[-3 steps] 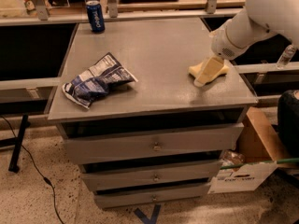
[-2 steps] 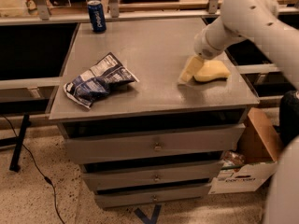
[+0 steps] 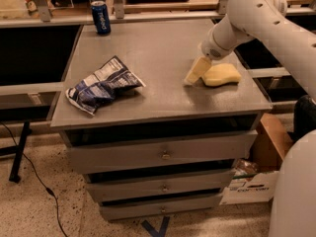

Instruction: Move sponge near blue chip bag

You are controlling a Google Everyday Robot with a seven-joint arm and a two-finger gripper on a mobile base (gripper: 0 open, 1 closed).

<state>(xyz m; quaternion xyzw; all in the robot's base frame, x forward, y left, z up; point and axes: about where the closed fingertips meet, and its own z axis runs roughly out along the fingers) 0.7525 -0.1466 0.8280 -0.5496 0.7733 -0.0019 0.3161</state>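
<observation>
The gripper is down at the top of the grey drawer cabinet, on its right half, with its pale end slanting down and to the left to meet the surface; whether it is spread or closed I cannot tell, and it does not appear to be holding anything. The white arm reaches it from the upper right, bending over the cabinet's right edge. The sponge, pale yellow with rounded edges, lies flat just to the right of the gripper, so close that touching or a sliver apart cannot be told, and it sits near the right edge of the top, toward the front. The blue chip bag lies crumpled on the left front part of the same top, well apart from the sponge, with a wide stretch of bare grey surface between them. A blue soda can stands upright at the back left corner. Below the top are three drawers, each with a small knob. A cardboard box sits on the floor by the cabinet's right side, and a black cable runs over the speckled floor on the left
</observation>
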